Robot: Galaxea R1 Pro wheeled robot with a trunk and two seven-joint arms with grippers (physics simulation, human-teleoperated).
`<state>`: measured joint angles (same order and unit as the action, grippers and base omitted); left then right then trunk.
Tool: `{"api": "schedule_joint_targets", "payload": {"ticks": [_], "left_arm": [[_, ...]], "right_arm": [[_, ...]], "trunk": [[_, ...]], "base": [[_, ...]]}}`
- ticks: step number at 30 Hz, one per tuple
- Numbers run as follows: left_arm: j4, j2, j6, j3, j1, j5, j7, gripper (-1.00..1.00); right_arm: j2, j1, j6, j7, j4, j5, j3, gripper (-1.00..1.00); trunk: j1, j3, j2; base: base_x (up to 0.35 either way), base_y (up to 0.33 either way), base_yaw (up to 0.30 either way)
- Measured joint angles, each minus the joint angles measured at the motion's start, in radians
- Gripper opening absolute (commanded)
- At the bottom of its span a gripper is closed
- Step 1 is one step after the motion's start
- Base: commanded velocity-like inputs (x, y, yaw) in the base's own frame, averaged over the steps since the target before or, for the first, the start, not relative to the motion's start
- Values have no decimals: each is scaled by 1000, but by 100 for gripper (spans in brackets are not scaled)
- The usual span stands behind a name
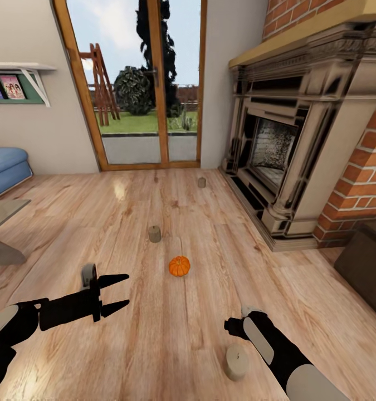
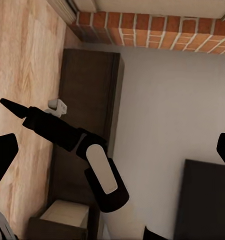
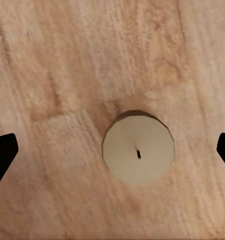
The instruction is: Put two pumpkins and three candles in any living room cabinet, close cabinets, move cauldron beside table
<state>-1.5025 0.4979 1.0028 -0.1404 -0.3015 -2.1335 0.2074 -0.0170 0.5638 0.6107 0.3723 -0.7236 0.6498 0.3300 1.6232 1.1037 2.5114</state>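
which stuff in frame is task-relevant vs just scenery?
Task things: pumpkin; near candle, under the open right gripper; middle candle; far candle; dark cabinet; glass table corner.

Scenery: fireplace, blue sofa, glass doors, wall shelf.

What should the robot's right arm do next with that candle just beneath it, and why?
Probably lower the right gripper straight down over the nearest candle. The jaws are open and the candle stands upright on the wood floor between them, not yet grasped.
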Motion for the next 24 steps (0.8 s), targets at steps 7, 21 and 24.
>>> {"api": "schedule_joint_targets", "payload": {"ticks": [7,21,24], "left_arm": [[0,3,0,-1,0,-3,-3,100],[-2,3,0,-4,0,-3,-3,100],[-2,2,0,-4,0,-3,-3,100]], "right_arm": [[0,0,-2,0,0,-1,0,100],[0,0,-48,2,39,-1,-1,100],[0,0,-61,2,45,-2,-1,100]], "trunk": [[2,16,1],[6,54,3],[8,66,4]], "base": [[0,0,0],[0,0,0],[0,0,0]]}}
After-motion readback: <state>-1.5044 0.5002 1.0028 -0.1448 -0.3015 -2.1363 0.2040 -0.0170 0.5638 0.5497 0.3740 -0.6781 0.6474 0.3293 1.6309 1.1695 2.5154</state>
